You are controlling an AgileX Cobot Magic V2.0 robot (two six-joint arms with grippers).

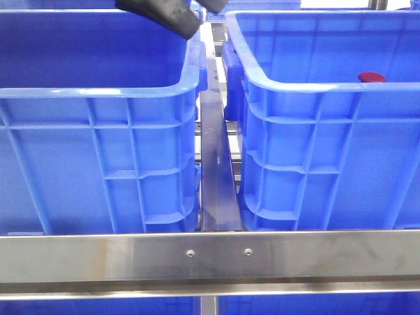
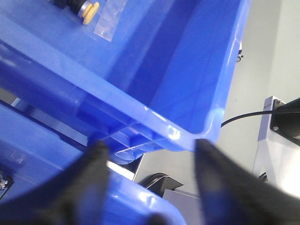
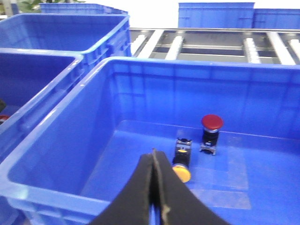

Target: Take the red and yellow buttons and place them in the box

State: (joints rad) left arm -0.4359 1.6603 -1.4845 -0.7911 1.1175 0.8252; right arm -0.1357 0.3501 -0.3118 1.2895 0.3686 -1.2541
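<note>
Two blue crates are seen side by side on a steel frame [image 1: 210,256]. In the right crate [image 3: 70,140] lie the red button [image 3: 212,123] & yellow button [image 3: 182,172], near each other. No writing legible. Right gripper [image 3: 154,187] is pressed together, empty, above them; left gripper [image 2: 150,164] is spread over the left crate [image 1: 98,88] rim.

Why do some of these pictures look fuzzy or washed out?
Left wrist view: the dark fingers sit so close to the lens that they blur, and glare glints on the crate rim. Right wrist view: the closed fingers are soft, the red button fairly sharp, the background overexposed. Front view: mostly sharp.
</note>
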